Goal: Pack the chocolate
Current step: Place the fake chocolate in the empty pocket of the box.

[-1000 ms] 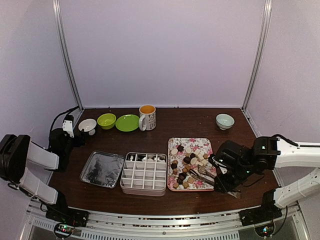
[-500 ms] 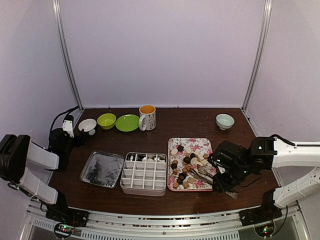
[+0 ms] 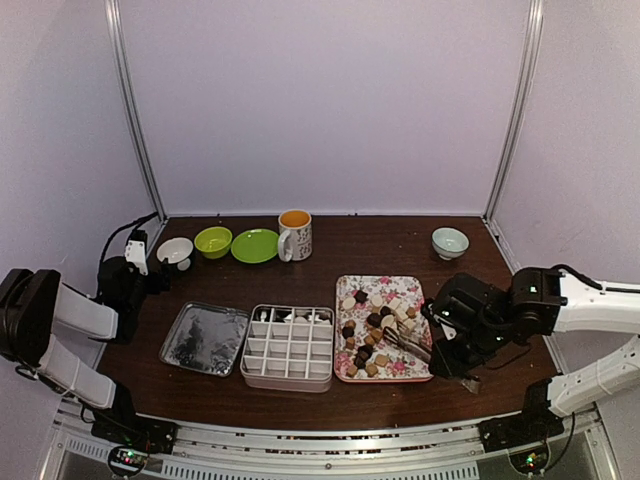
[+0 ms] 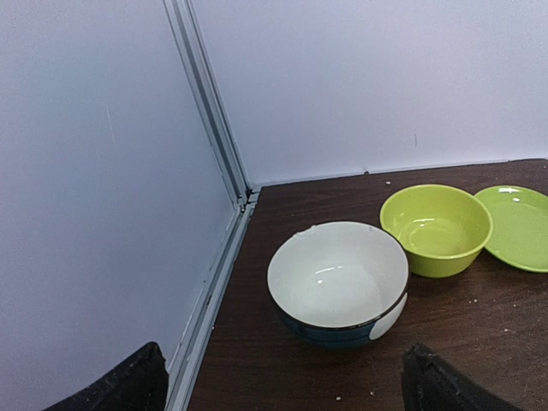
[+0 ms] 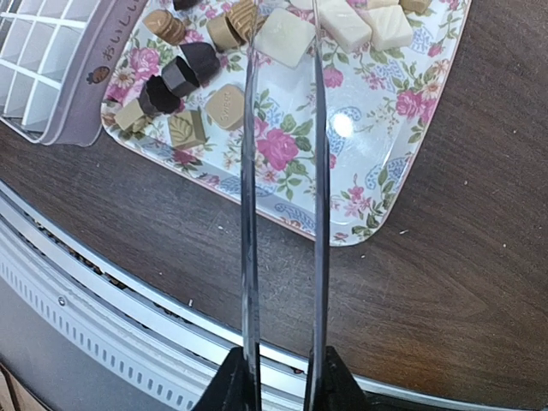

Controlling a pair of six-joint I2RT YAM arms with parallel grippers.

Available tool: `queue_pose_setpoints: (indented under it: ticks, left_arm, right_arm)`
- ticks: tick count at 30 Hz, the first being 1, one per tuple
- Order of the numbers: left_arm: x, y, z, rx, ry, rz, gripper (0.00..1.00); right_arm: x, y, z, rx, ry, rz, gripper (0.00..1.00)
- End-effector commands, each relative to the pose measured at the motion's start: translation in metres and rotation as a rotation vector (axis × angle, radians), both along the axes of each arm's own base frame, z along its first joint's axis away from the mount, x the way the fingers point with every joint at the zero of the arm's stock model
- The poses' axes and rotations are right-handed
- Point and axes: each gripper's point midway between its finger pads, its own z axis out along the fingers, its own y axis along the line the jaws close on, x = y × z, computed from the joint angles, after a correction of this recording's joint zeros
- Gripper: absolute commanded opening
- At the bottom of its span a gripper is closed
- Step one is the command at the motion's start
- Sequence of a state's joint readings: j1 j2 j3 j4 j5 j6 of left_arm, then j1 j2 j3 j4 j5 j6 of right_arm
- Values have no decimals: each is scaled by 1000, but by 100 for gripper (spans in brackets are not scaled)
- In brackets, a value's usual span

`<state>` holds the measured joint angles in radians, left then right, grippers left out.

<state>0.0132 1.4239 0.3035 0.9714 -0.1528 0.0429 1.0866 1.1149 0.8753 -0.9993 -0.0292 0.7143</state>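
The chocolate (image 3: 375, 325), small dark, tan and cream-white pieces, lies scattered on the pink floral tray (image 3: 415, 365). My right gripper (image 3: 455, 352) hovers at the tray's near right corner, shut on thin metal tongs (image 3: 405, 347). In the right wrist view the gripper (image 5: 281, 377) presses the two tong arms (image 5: 250, 214), which run out over the tray (image 5: 377, 171) on either side of a cream-white piece (image 5: 284, 36); their tips are out of frame. My left gripper (image 3: 140, 250) is open, and holds nothing, at the far left by a white bowl (image 4: 338, 278).
A white divided box (image 3: 288, 347) sits left of the tray, with a shiny metal lid (image 3: 205, 338) beside it. Along the back stand a green bowl (image 3: 213, 241), a green plate (image 3: 255, 246), a mug (image 3: 295, 234) and a pale bowl (image 3: 449, 242). The table's front edge (image 5: 128, 317) is close.
My right gripper has squeezed the tongs narrower and shifted slightly right and away from the front edge. The left arm has not moved.
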Motion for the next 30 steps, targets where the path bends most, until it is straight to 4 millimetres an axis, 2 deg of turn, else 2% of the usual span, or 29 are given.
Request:
queue_pose_setpoints:
  ticks: [1, 4, 9, 16, 30]
  left_arm:
    - [6, 3, 21, -5, -75, 9, 98]
    - [6, 3, 21, -5, -74, 10, 98]
    - [6, 3, 21, -5, -74, 9, 98]
    - [6, 3, 21, -5, -74, 9, 98]
    - [6, 3, 21, -5, -74, 9, 98]
  right_arm:
    - [12, 8, 29, 63, -64, -23, 25]
    - [12, 21, 40, 112, -66, 15, 25]
    - [12, 55, 58, 235, -58, 92, 25]
    - [9, 89, 66, 264, -46, 194, 25]
    - [13, 111, 51, 194, -24, 266, 24]
